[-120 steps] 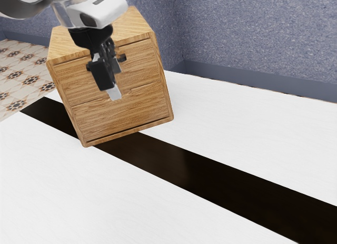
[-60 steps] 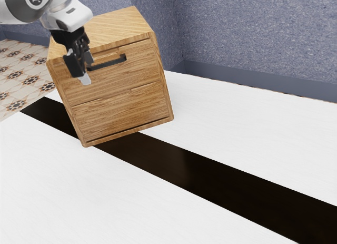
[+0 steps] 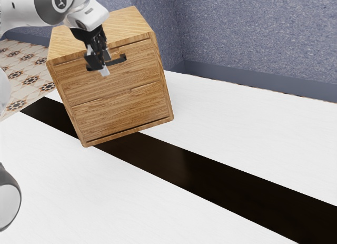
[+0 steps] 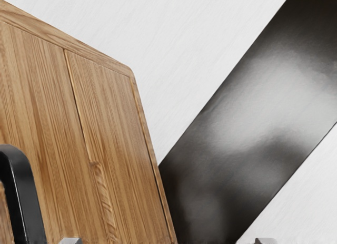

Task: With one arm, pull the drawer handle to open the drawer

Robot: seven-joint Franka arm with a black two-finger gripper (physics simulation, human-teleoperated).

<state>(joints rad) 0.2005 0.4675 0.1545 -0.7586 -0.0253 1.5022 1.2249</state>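
A wooden cabinet (image 3: 121, 104) with two drawers stands at the back left of the table, tilted toward the camera. The upper drawer (image 3: 139, 57) carries a black handle (image 3: 118, 59) and sits flush with the cabinet face. My gripper (image 3: 103, 69) hangs in front of that drawer, at the handle's end toward the exterior view's left. In the wrist view the black handle (image 4: 21, 196) lies beside one fingertip (image 4: 71, 240), and the other fingertip stands far off over the white table, just past the black stripe. The fingers are open with nothing held.
The table is white (image 3: 247, 128) with a broad black stripe (image 3: 210, 175) running diagonally under the cabinet's front. A blue wall (image 3: 253, 28) stands behind. Patterned floor tiles (image 3: 21, 70) show past the table at the exterior view's left.
My hand rose from in front of the drawer faces, swung to the exterior view's left, then came back right to the handle's end. The drawer has not moved.
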